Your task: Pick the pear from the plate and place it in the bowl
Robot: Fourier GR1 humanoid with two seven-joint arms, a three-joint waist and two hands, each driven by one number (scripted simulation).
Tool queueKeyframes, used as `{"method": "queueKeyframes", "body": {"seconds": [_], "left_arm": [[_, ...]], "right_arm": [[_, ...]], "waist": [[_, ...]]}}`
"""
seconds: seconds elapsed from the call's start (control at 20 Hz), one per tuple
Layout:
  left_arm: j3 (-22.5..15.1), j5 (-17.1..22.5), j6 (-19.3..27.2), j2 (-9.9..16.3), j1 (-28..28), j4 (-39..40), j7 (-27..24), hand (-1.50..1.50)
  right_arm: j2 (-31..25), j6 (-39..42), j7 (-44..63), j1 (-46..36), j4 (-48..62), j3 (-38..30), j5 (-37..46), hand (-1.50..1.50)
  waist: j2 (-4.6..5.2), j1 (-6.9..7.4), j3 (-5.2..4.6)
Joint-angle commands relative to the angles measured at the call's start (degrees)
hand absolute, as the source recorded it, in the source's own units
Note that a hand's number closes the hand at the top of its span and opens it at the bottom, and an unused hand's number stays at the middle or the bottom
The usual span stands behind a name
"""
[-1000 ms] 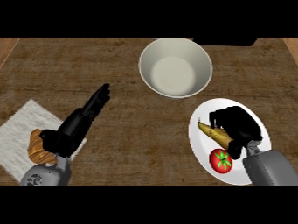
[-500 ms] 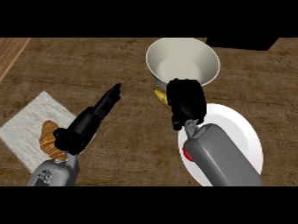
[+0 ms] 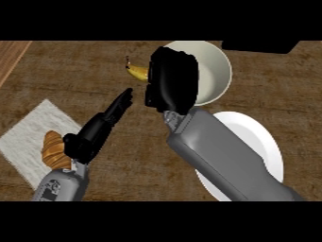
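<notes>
Over the bowl's (image 3: 216, 75) near rim my right robot hand (image 3: 172, 82) had come up from the plate (image 3: 257, 142), fingers curled round the pear (image 3: 138, 72), which jutted out to its left, not yet released over the bowl.

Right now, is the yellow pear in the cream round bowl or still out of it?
Out. The yellow pear sticks out left of the right hand, beside the cream bowl's rim.

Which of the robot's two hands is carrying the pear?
The right hand, curled round the yellow pear by the bowl's rim. The left hand has straight fingers and holds nothing.
</notes>
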Motion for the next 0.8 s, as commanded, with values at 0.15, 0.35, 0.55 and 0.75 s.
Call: {"method": "queueKeyframes", "body": {"seconds": [0.15,0.35,0.55,0.75], "left_arm": [[0.39,0.14,0.65,0.17,2.32,-4.52,2.07,0.0],[2.96,0.19,0.55,1.1,0.46,-1.16,0.72,0.0],[0.67,-2.01,1.37,-0.01,5.06,-1.61,-3.06,0.0],[1.7,-0.58,0.07,0.66,3.51,-2.92,0.49,0.0]], "right_arm": [[0.19,-8.49,7.48,-10.52,14.64,2.01,-3.38,1.5],[-0.24,-12.31,-0.11,-12.5,25.54,-2.9,1.39,1.5],[0.19,-16.23,0.49,-13.68,32.14,-2.43,5.94,1.5],[-0.16,-17.81,-6.1,-17.79,42.89,-8.12,4.46,1.5]], "waist": [[-0.3,-2.53,0.02],[0.01,-3.66,0.02],[-0.15,-3.72,0.03],[0.05,-3.38,0.04]]}}
